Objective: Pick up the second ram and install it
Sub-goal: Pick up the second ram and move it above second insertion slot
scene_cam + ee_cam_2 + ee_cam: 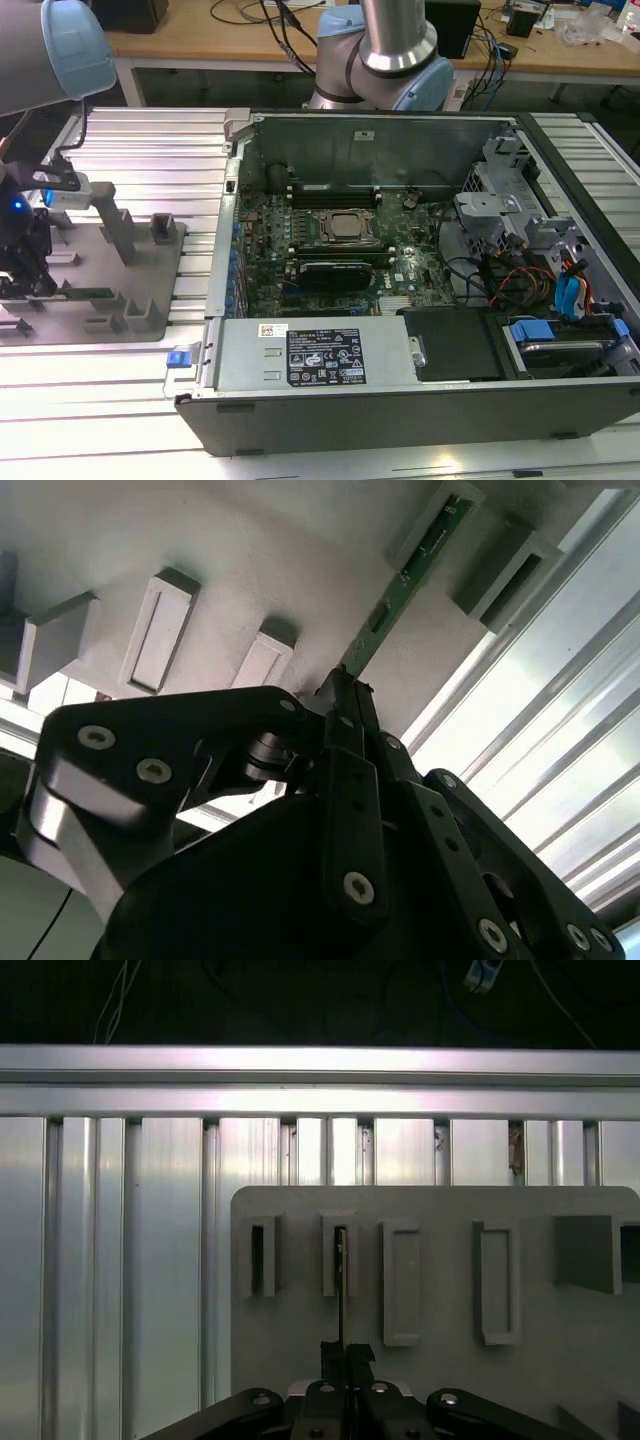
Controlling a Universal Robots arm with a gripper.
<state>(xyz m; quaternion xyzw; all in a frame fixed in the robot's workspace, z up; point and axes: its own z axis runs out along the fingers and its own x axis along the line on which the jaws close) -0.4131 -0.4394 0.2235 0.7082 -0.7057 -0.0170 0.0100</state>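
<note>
The pick-up step is judged to be in hand. The long, thin green circuit-board ram stick (408, 575) is pinched at one end by the black metal gripper (345, 692), whose jaws are closed onto it. It lies on edge in the raised slotted blocks (338, 1252) of the matte grey plastic tray (250, 560). A straight lift clear of those slots is called for.

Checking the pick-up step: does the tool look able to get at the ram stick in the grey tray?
Likely yes: in the first wrist view the tool is closed on the near end of the second ram, with no raised block of the grey tray between them.
</note>
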